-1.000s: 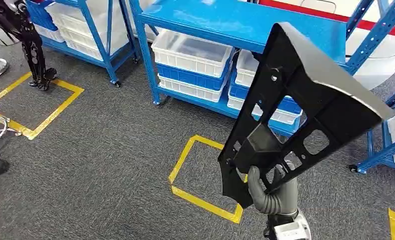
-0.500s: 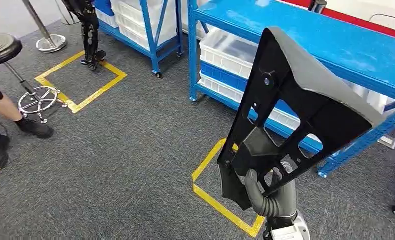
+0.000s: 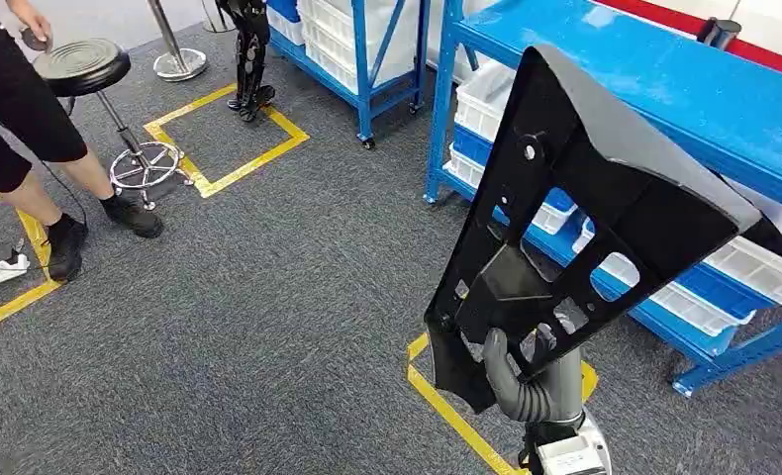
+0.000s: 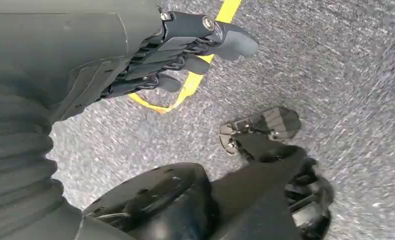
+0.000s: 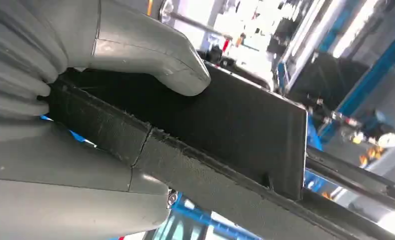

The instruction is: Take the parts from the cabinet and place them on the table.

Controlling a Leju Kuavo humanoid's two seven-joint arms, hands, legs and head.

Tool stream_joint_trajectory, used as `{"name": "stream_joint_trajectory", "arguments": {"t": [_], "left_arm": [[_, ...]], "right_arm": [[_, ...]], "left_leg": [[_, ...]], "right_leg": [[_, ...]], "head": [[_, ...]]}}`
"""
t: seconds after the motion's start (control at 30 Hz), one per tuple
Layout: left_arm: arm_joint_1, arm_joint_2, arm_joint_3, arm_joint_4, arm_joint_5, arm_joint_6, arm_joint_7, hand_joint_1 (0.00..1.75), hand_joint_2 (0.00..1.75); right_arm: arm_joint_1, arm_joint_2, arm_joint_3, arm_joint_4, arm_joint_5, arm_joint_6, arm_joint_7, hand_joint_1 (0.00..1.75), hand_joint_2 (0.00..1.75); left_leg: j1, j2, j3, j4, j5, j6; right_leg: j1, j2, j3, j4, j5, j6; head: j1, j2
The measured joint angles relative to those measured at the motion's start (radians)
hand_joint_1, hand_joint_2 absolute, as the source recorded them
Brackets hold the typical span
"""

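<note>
My right hand [image 3: 531, 381] holds the part [image 3: 585, 218] up before the shelf rack [image 3: 664, 89]; left of the rack — a stool [image 3: 80, 67], a person [image 3: 16, 109] beside it; bins [image 3: 724, 267] in the rack.

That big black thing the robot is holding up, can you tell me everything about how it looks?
The black part is a flat, roughly triangular panel that looks like moulded plastic, with a grey strip along its upper edge, several cut-out holes and a small metal fastener. It stands tilted, narrow end down, wide end up, in front of the blue shelf. The right hand grips its bottom end from below, thumb pressed on its face. Nothing else touches it.
</note>
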State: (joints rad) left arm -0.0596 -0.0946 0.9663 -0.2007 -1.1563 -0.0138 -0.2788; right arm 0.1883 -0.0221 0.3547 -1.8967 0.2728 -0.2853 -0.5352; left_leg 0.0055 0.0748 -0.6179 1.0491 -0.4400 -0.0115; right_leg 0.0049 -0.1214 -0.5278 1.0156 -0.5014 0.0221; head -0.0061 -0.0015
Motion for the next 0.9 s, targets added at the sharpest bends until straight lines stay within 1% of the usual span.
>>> {"name": "stream_joint_trajectory", "arguments": {"t": [0.03, 0.07, 0.1, 0.13, 0.17, 0.2, 0.23, 0.27, 0.3, 0.8, 0.83, 0.87, 0.9], "left_arm": [[0.0, 0.0, 0.001, 0.0, 0.003, 0.003, -0.002, 0.0, 1.75], [0.001, 0.0, 0.002, 0.0, 0.004, 0.003, -0.004, 0.0, 1.75], [0.002, 0.001, 0.003, 0.0, 0.004, 0.001, -0.006, 0.0, 1.75], [0.002, 0.002, 0.004, 0.0, 0.004, -0.004, -0.01, 0.0, 1.75], [0.002, 0.002, 0.004, 0.0, 0.004, -0.006, -0.016, 0.0, 1.75], [0.001, 0.003, 0.004, 0.0, 0.004, -0.008, -0.02, 0.0, 1.75], [-0.002, 0.003, 0.005, 0.0, 0.004, -0.008, -0.024, 0.0, 1.75], [-0.002, 0.004, 0.005, 0.0, 0.005, -0.008, -0.026, 0.0, 1.75], [-0.002, 0.004, 0.006, 0.0, 0.005, -0.008, -0.027, 0.0, 1.75], [-0.002, 0.004, 0.006, 0.0, 0.005, -0.008, -0.027, 0.0, 1.75], [-0.002, 0.004, 0.006, 0.0, 0.005, -0.008, -0.027, 0.0, 1.75], [-0.002, 0.004, 0.007, 0.0, 0.005, -0.008, -0.027, 0.0, 1.75], [-0.002, 0.004, 0.007, 0.0, 0.005, -0.008, -0.027, 0.0, 1.75]], "right_arm": [[0.0, 0.0, 0.0, 0.0, 0.0, 0.0, 0.0, 1.75, 1.75], [-0.001, 0.001, 0.001, 0.0, 0.001, 0.0, 0.0, 1.75, 1.75], [-0.002, 0.002, 0.001, 0.0, 0.002, 0.0, 0.0, 1.75, 1.75], [-0.002, 0.002, 0.0, 0.0, 0.002, 0.0, 0.0, 1.75, 1.75], [-0.002, 0.001, 0.001, 0.0, 0.002, 0.0, 0.001, 1.75, 1.75], [-0.001, 0.001, 0.001, -0.001, 0.002, -0.001, 0.0, 1.75, 1.75], [0.0, 0.001, 0.001, 0.0, 0.002, -0.002, 0.0, 1.75, 1.75], [0.003, 0.001, 0.001, 0.0, 0.003, -0.002, 0.0, 1.75, 1.75], [0.004, 0.0, 0.001, 0.0, 0.003, -0.002, 0.0, 1.75, 1.75], [0.004, 0.0, 0.001, 0.0, 0.003, -0.002, 0.0, 1.75, 1.75], [0.005, 0.0, 0.001, 0.0, 0.003, -0.002, 0.0, 1.75, 1.75], [0.006, 0.0, 0.001, 0.001, 0.003, -0.002, 0.0, 1.75, 1.75], [0.007, 0.0, 0.001, 0.001, 0.003, -0.002, 0.0, 1.75, 1.75]], "left_leg": [[-0.003, -0.012, -0.004, 0.002, -0.001, 0.007], [-0.008, -0.023, -0.008, 0.002, 0.0, 0.011], [-0.011, -0.037, -0.012, 0.0, 0.002, 0.017], [-0.004, -0.052, -0.005, -0.007, 0.009, 0.027], [-0.001, -0.065, -0.005, -0.01, 0.011, 0.03], [0.001, -0.072, -0.007, -0.01, 0.014, 0.04], [0.002, -0.087, -0.011, -0.01, 0.016, 0.044], [0.001, -0.105, -0.014, -0.01, 0.017, 0.047], [0.001, -0.115, -0.016, -0.01, 0.018, 0.048], [0.001, -0.115, -0.016, -0.01, 0.018, 0.048], [0.001, -0.117, -0.016, -0.01, 0.018, 0.048], [0.001, -0.125, -0.017, -0.01, 0.019, 0.048], [0.001, -0.13, -0.018, -0.01, 0.02, 0.048]], "right_leg": [[-0.002, -0.006, 0.008, -0.002, 0.001, 0.002], [-0.003, -0.017, 0.01, -0.005, 0.002, 0.004], [-0.005, -0.029, 0.012, -0.007, 0.001, 0.01], [-0.002, -0.035, 0.01, -0.003, -0.006, 0.018], [-0.01, 0.023, 0.002, 0.02, -0.02, 0.02], [-0.012, 0.076, -0.025, 0.078, -0.05, 0.013], [-0.013, 0.103, -0.068, 0.162, -0.085, 0.007], [-0.014, 0.113, -0.113, 0.25, -0.116, 0.005], [-0.014, 0.115, -0.135, 0.291, -0.127, 0.005], [-0.014, 0.115, -0.135, 0.291, -0.127, 0.005], [-0.014, 0.116, -0.138, 0.297, -0.128, 0.006], [-0.014, 0.117, -0.151, 0.318, -0.13, 0.009], [-0.014, 0.117, -0.155, 0.322, -0.129, 0.01]], "head": [[0.005, 0.0], [0.006, 0.0], [0.003, 0.0], [0.005, 0.0], [0.008, 0.0], [0.008, 0.0], [0.015, 0.0], [0.015, 0.0], [0.015, 0.0], [0.015, 0.0], [0.015, 0.0], [0.014, 0.0], [0.014, 0.0]]}}
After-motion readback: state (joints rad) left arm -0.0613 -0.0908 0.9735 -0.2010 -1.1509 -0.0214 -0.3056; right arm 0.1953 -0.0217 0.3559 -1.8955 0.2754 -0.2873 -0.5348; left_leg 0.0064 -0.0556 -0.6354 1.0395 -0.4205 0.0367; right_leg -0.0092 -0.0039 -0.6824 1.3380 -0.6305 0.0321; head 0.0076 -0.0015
